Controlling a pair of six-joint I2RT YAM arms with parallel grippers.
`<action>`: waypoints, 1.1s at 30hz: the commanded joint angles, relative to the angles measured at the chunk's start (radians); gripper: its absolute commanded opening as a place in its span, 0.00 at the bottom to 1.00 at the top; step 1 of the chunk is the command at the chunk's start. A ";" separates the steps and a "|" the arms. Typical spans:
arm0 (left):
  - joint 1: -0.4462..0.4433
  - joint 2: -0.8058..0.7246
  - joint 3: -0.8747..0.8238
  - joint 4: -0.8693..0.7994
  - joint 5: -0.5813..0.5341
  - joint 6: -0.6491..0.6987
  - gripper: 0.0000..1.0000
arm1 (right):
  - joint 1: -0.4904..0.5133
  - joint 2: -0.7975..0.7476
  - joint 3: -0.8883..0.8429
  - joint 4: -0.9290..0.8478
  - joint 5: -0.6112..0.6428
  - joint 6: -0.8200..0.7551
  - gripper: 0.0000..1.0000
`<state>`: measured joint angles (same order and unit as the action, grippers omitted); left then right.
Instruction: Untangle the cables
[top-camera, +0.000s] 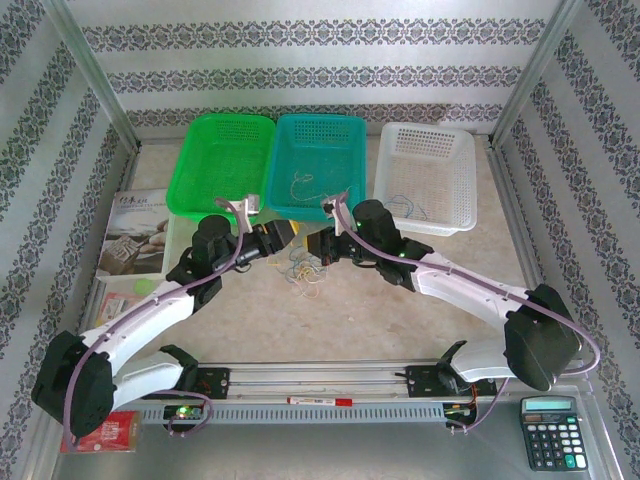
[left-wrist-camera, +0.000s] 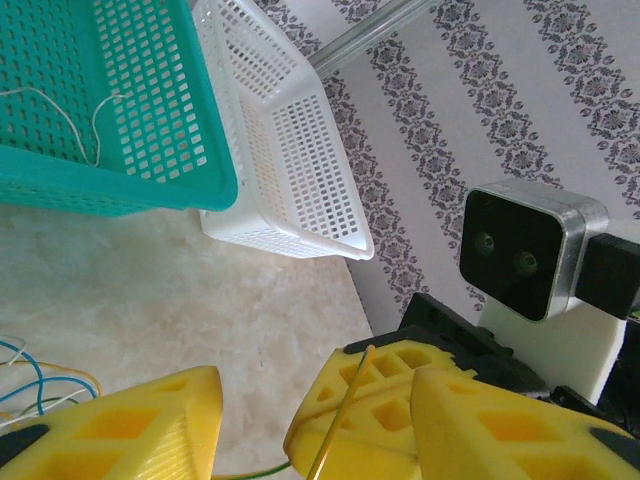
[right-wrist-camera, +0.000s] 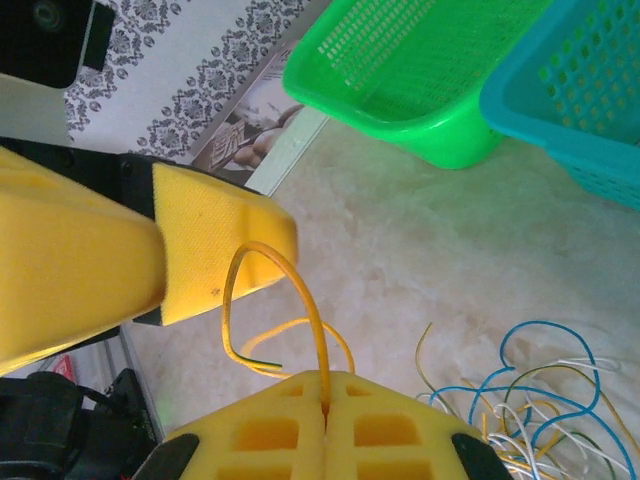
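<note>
Right tool: clamped fully closed on one yellow wire; the wire sat in the seam between its two pads.
Yellow wire: came up out of the pads, arched over toward the left tool's finger, and its free end curled back down to a dark tip.
Left tool: jaws partway apart, nothing gripped. From its own wrist camera, the right tool's tip and the yellow wire showed between its two fingers.
Tool position: both met tip to tip over the tabletop, just in front of the teal basket.
Tangle of wires: yellow, pale blue and white loops lay loose on the tabletop, just on the near side of the two tool tips.
Teal basket: middle of the row at the far edge; one whitish wire lay on its floor.
White basket: right end of the row; a few thin loops lay near its front left corner.
Green basket: left end of the row, just beside the teal one.
Booklet: flat on the tabletop, left of the left arm.
Calculator: at the near right corner.
Red pen: lay on the rail between the arm bases.
</note>
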<state>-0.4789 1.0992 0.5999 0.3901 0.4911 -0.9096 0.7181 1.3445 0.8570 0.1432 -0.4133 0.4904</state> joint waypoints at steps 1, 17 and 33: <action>-0.019 0.010 0.020 0.079 0.021 -0.020 0.51 | 0.007 0.001 -0.013 0.039 -0.023 -0.008 0.00; -0.043 0.021 0.021 0.109 0.004 -0.033 0.09 | 0.012 0.001 -0.031 0.043 -0.012 -0.006 0.00; -0.035 -0.063 0.256 -0.062 -0.048 0.027 0.00 | 0.019 0.067 -0.062 0.079 0.040 0.015 0.29</action>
<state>-0.5114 1.0706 0.7704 0.4065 0.4770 -0.9535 0.7296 1.4044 0.8158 0.1883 -0.4007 0.4995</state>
